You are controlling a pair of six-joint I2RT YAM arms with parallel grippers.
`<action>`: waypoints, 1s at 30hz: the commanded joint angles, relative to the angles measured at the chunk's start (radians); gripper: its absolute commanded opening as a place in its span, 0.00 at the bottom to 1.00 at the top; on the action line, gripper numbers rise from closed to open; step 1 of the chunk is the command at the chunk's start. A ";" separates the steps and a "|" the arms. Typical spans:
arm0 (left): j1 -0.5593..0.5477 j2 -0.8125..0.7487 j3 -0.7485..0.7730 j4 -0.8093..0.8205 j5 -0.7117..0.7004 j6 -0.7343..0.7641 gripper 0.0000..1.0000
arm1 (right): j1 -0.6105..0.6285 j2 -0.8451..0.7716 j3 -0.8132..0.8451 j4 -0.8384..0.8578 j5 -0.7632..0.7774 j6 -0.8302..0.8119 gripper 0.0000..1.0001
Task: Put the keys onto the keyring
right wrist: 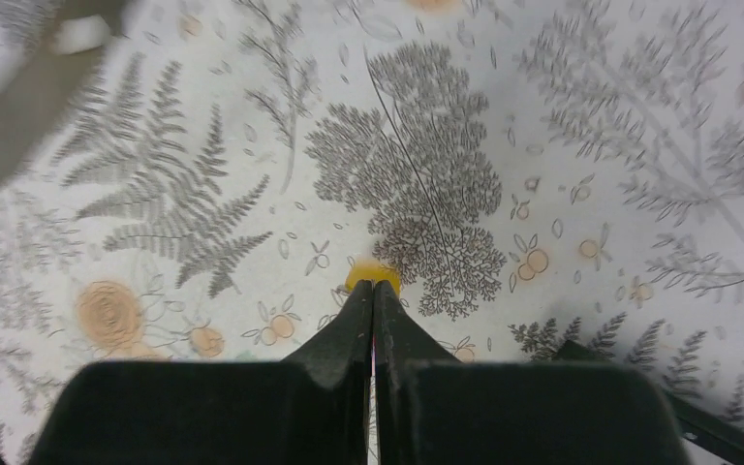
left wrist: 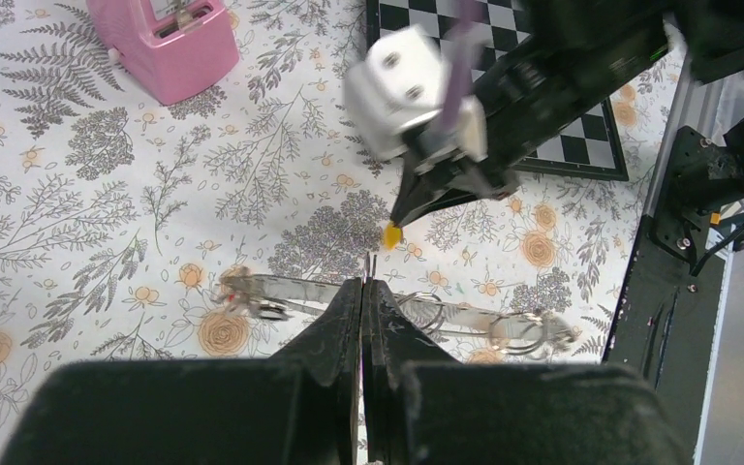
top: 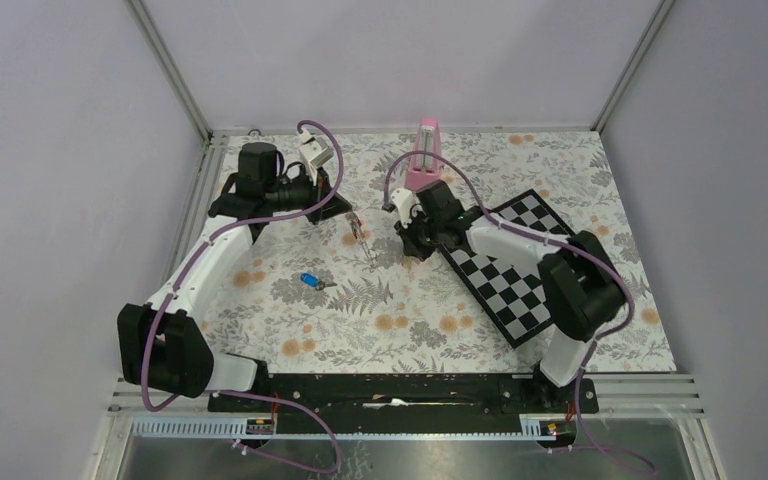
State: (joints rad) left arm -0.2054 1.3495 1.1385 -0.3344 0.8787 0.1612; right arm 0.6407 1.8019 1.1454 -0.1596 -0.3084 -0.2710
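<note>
The right pincer (right wrist: 373, 291) clamps the yellow key (right wrist: 373, 275) by its head (probably light and slick) while the left pincer (left wrist: 363, 289), at its nine o'clock, pinches the floppy keyring (left wrist: 281, 291).

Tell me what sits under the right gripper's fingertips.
A yellow key head pokes out from under the shut right gripper. Its blade is covered by the fingers, so any grip is unseen.
</note>
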 commanded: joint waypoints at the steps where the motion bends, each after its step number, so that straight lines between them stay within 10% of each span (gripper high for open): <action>1: 0.003 0.006 0.010 0.103 0.021 0.015 0.00 | -0.030 -0.178 0.049 -0.027 -0.120 -0.081 0.00; 14: -0.140 0.046 0.041 0.165 0.039 0.155 0.00 | -0.149 -0.412 0.100 -0.185 -0.562 -0.118 0.00; 30: -0.251 0.048 0.031 0.164 0.176 0.262 0.00 | -0.172 -0.435 -0.035 -0.008 -0.725 0.025 0.00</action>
State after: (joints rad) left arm -0.4461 1.4109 1.1393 -0.2340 0.9745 0.3817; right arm 0.4812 1.3968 1.1198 -0.2512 -0.9668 -0.2897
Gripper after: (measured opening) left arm 0.010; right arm 0.013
